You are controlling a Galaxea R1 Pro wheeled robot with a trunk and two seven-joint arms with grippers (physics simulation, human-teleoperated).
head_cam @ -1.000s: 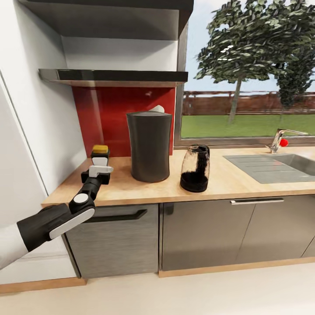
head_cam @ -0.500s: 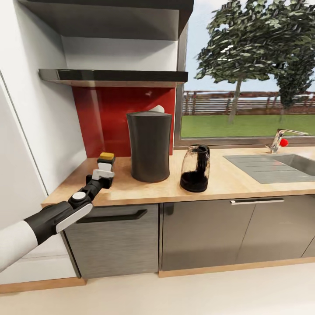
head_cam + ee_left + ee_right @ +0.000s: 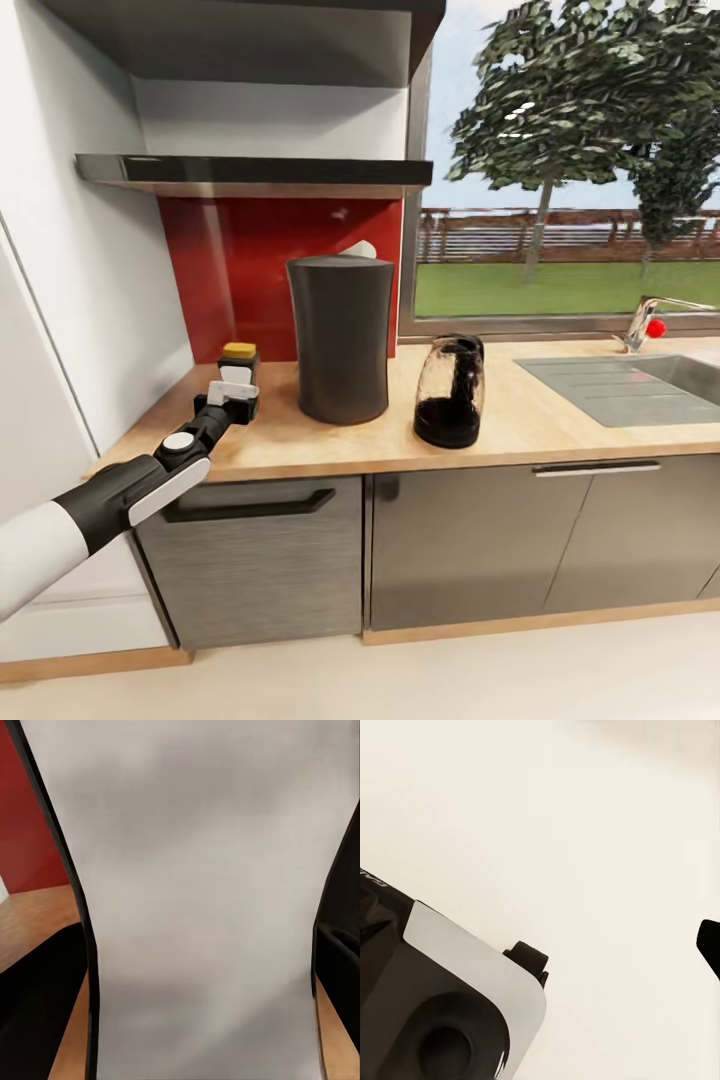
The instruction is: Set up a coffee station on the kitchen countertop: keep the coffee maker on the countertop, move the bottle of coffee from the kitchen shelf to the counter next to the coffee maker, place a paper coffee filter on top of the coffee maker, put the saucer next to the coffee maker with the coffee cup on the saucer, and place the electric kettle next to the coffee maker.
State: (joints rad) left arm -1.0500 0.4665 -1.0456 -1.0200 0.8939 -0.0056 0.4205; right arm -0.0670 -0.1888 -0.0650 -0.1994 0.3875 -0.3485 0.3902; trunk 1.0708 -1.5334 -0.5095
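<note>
The bottle of coffee (image 3: 238, 357), dark with a yellow lid and white label, is upright at the left end of the wooden countertop (image 3: 540, 425), just left of the coffee maker (image 3: 337, 340). My left gripper (image 3: 233, 393) is shut on the bottle; in the left wrist view its white label (image 3: 202, 900) sits between the black fingers (image 3: 37, 1009). A white paper filter (image 3: 359, 248) peeks over the tall dark coffee maker. The glass electric kettle (image 3: 449, 390) stands right of the coffee maker. In the right wrist view, one dark fingertip (image 3: 709, 946) hangs over pale floor.
A dark shelf (image 3: 250, 172) hangs above the red backsplash (image 3: 235, 280). A white wall (image 3: 90, 300) borders the counter's left end. The sink (image 3: 630, 385) and faucet (image 3: 650, 320) lie at the right under the window. Grey cabinet fronts (image 3: 450, 550) run below.
My left arm has carried the bottle lower and farther in over the counter, closer to the coffee maker. The head camera has shifted slightly.
</note>
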